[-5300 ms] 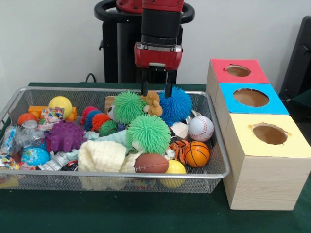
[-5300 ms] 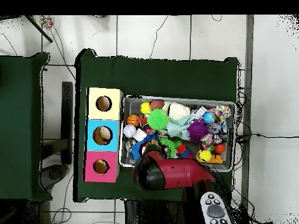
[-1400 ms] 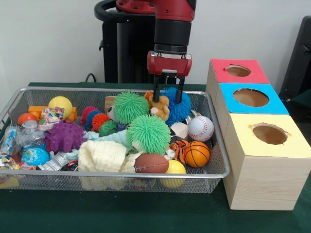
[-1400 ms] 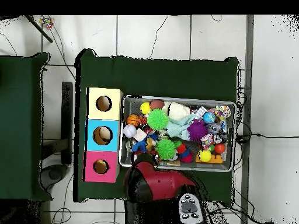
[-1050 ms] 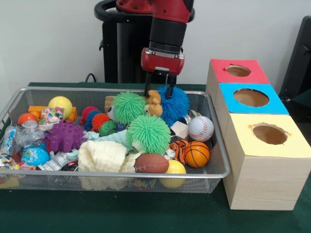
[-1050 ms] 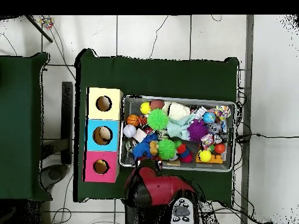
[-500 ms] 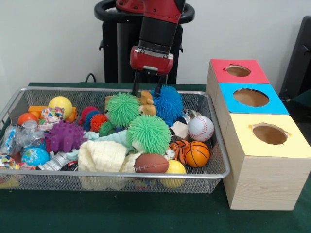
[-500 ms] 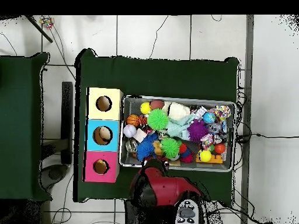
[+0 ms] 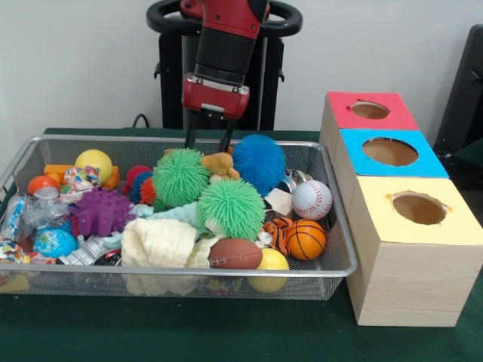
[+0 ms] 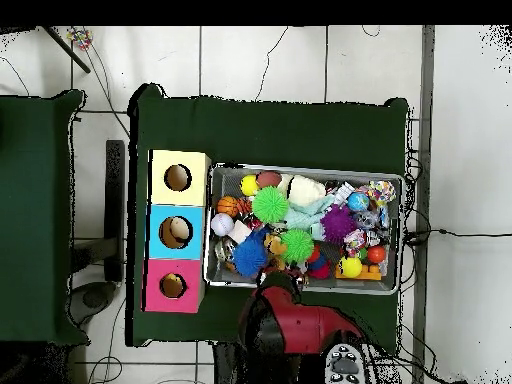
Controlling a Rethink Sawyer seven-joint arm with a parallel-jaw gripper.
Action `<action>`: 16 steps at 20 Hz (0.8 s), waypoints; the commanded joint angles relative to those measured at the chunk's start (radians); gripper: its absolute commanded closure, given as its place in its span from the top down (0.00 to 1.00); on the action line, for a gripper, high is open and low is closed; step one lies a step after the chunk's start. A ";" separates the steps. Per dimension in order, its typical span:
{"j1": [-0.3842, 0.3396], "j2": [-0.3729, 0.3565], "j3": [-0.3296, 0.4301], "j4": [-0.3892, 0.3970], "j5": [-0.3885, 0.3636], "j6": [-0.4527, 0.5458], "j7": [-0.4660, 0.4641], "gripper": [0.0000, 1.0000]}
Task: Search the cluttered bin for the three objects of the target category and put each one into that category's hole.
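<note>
In the front view my gripper (image 9: 207, 140) hangs open over the back of the wire bin (image 9: 181, 270), with nothing between its fingers. Just below it a small brown teddy (image 9: 219, 164) lies wedged between a green spiky ball (image 9: 179, 176) and a blue spiky ball (image 9: 259, 162). A second green spiky ball (image 9: 230, 208) sits in front of them. A baseball (image 9: 312, 200), a basketball (image 9: 305, 239), a football (image 9: 235, 254) and a yellow ball (image 9: 272, 260) lie at the bin's right front. In the overhead view the red arm (image 10: 300, 325) hides the gripper.
Three boxes with round holes stand right of the bin: red (image 9: 370, 110), blue (image 9: 390, 151), yellow (image 9: 419, 208). A purple spiky toy (image 9: 99, 213), a globe ball (image 9: 54, 243), a cream cloth (image 9: 158, 241) and several small toys fill the bin's left half.
My gripper has swept left and lowered slightly in the front view. The teddy, the back green ball and the blue ball have shifted left with it, and the teddy now lies below the fingers.
</note>
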 commanded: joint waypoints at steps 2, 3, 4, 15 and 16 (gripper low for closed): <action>-0.052 0.027 0.103 -0.082 0.010 -0.035 0.146 1.00; -0.059 0.025 0.116 -0.080 0.009 -0.025 0.145 1.00; -0.066 0.023 0.128 -0.079 0.007 -0.015 0.144 1.00; -0.072 0.018 0.152 -0.065 0.016 0.009 0.142 1.00; -0.069 0.018 0.152 -0.063 0.018 0.009 0.142 1.00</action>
